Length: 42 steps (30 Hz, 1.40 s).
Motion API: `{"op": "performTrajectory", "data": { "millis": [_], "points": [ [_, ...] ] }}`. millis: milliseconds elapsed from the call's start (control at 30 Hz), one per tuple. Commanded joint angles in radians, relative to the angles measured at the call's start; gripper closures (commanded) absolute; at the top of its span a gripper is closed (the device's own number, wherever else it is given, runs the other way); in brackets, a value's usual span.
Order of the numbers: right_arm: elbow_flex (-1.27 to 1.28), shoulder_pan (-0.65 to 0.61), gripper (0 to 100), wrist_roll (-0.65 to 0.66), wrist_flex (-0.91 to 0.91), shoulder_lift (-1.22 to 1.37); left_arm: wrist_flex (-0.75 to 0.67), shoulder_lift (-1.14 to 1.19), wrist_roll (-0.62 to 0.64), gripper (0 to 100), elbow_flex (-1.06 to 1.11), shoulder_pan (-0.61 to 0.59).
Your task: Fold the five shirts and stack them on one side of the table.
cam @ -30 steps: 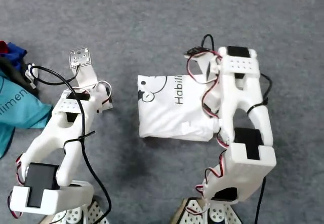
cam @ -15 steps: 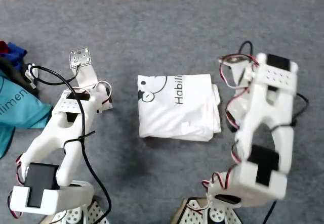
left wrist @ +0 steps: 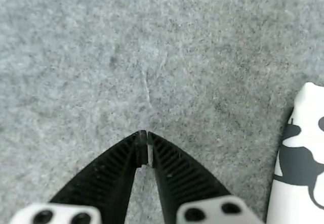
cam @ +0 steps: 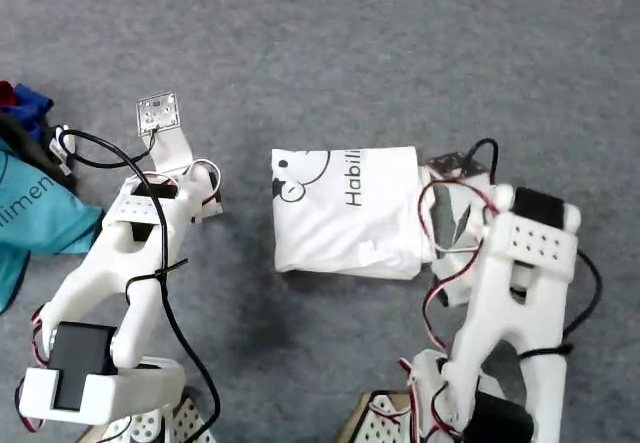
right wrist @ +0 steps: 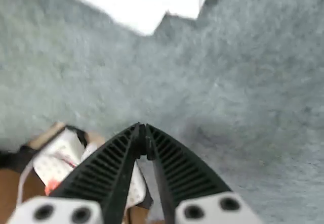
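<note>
A folded white shirt (cam: 345,213) with black print lies in the middle of the grey table. Its edge shows in the left wrist view (left wrist: 304,158) and in the right wrist view (right wrist: 126,1). My left gripper (left wrist: 143,148) is shut and empty, over bare mat to the left of that shirt. My right gripper (right wrist: 142,133) is also shut on nothing above grey mat, clear of the shirt. The right arm (cam: 520,253) stands beside the shirt's right edge. A crumpled teal shirt (cam: 30,213) lies at the left edge, next to the left arm (cam: 150,213).
Dark blue and red cloth (cam: 20,103) is heaped at the far left edge behind the teal shirt. The arm bases (cam: 400,418) stand at the table's near edge. An arm base with wires shows in the right wrist view (right wrist: 61,158). Open grey mat stretches across the back.
The right arm lifted off the white shirt's right edge, swung out to the right, then drew back toward the near edge. The shirt's right side now lies uncovered. The left arm kept still.
</note>
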Motion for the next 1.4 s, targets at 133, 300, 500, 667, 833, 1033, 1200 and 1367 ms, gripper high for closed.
{"op": "performTrajectory", "data": {
  "millis": [133, 300, 500, 667, 833, 1033, 1200, 1367],
  "points": [
    [-0.096, -0.252, 92.1, -0.423, -0.043, 0.128, -0.008, 0.002, -0.006, 98, -0.052, 0.002],
    [-0.225, -0.285, 77.6, -0.628, -0.094, 0.262, -0.008, 0.002, -0.006, 98, -0.051, 0.002],
    [-0.251, -0.286, 70.9, -0.724, -0.169, 0.358, -0.008, 0.002, -0.006, 98, -0.054, 0.002],
    [-0.251, -0.288, 70.9, -0.784, -0.276, 0.446, -0.011, 0.002, -0.006, 98, -0.054, 0.002],
    [-0.255, -0.335, 70.8, -0.825, -0.362, 0.541, -0.012, 0.002, -0.006, 98, -0.054, 0.002],
    [-0.257, -0.380, 70.9, -0.848, -0.465, 0.651, -0.012, 0.002, -0.006, 98, -0.054, 0.002],
    [-0.257, -0.372, 71.0, -0.848, -0.489, 0.722, -0.011, 0.002, -0.006, 98, -0.054, 0.002],
    [-0.257, -0.372, 81.9, -0.848, -0.485, 0.748, -0.011, 0.002, -0.006, 98, -0.054, 0.002]
  ]
}}
